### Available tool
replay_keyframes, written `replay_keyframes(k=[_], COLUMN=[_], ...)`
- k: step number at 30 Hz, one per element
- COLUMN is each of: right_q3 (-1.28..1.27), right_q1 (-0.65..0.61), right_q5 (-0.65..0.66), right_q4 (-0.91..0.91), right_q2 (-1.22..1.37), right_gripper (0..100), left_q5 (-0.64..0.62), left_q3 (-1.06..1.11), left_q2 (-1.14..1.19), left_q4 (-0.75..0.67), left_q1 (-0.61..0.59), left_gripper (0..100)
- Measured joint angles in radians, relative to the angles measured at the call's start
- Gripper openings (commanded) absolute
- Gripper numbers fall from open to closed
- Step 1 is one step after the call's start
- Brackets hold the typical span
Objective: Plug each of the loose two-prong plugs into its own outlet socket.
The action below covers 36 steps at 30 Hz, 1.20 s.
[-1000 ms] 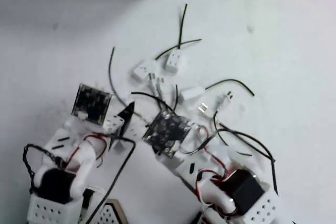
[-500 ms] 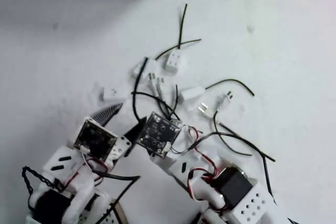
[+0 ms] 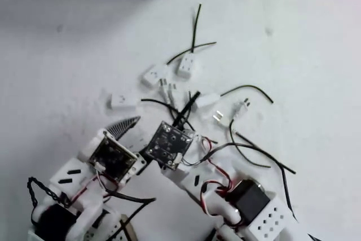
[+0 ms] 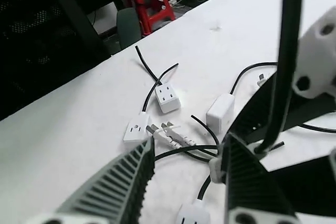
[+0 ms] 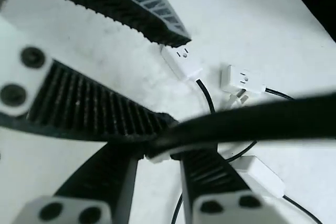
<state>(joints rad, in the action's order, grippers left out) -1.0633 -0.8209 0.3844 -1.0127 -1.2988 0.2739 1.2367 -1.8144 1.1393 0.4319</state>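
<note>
Currently mid-task, as I read it: a plug is picked up, and no plug is seated in any socket that I can see

Left gripper (image 4: 189, 144) sits low over the surface (image 3: 293, 38) at the near left. Its fingers (image 4: 123, 190) are spread wide with nothing between them. Just beyond their tips the nearest socket (image 3: 124, 101) lies flat and free.

Further back a second socket (image 3: 153, 74) and a third socket (image 3: 187, 66) lie near each other, not touching, slots up. A loose plug (image 3: 167, 90) lies just beside the second socket, prongs out in the open.

Right gripper (image 5: 164, 153) is at the near centre, fingers clamped tight on the held plug (image 5: 157, 156), a thin white body. Its black cord (image 3: 186, 105) rises out of the grip. Cannot tell which way the held prongs face.

Right of that are a white block (image 3: 206, 101) and a far plug (image 3: 228, 115) with bare prongs, well apart from the sockets.

Step in hand, by my judgement: carry the held plug to a socket, probably the nearest one, since it lies just ahead of both grippers.

The next move likely calls for:
- the open left fingers closing on the socket body to brace it, since a light socket would probably slide under a push
- the prongs squared to the slots before pressing
- watching the stiff cord, which could twist the plug in the grip
</note>
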Motion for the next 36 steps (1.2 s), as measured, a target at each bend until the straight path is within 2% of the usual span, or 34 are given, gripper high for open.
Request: replay_keyframes(k=[4, 6, 13, 19, 26, 36], right_q3=[-0.006, -0.006, 0.000, 0.144, 0.319, 0.376], right_q1=[0.000, -0.003, -0.002, -0.005, -0.055, -0.094], right_q5=[-0.040, -0.066, -0.138, -0.221, -0.387, -0.423], right_q4=[0.000, 0.003, 0.048, 0.051, 0.051, 0.181], right_q2=[0.000, 0.000, 0.069, 0.356, 0.690, 1.026], right_gripper=[1.8, 1.8, 1.7, 1.8, 1.9, 1.8], left_q5=[0.003, 0.003, -0.081, -0.132, -0.155, -0.155], left_q3=[0.000, 0.002, 0.002, 0.002, 0.029, 0.094], left_q2=[0.000, 0.000, 0.000, 0.000, 0.000, 0.003], left_q4=[0.005, 0.005, -0.055, -0.048, -0.014, -0.014], left_q1=[-0.009, -0.057, -0.384, -0.647, -0.908, -0.954], left_gripper=[22, 22, 22, 22, 22, 22])
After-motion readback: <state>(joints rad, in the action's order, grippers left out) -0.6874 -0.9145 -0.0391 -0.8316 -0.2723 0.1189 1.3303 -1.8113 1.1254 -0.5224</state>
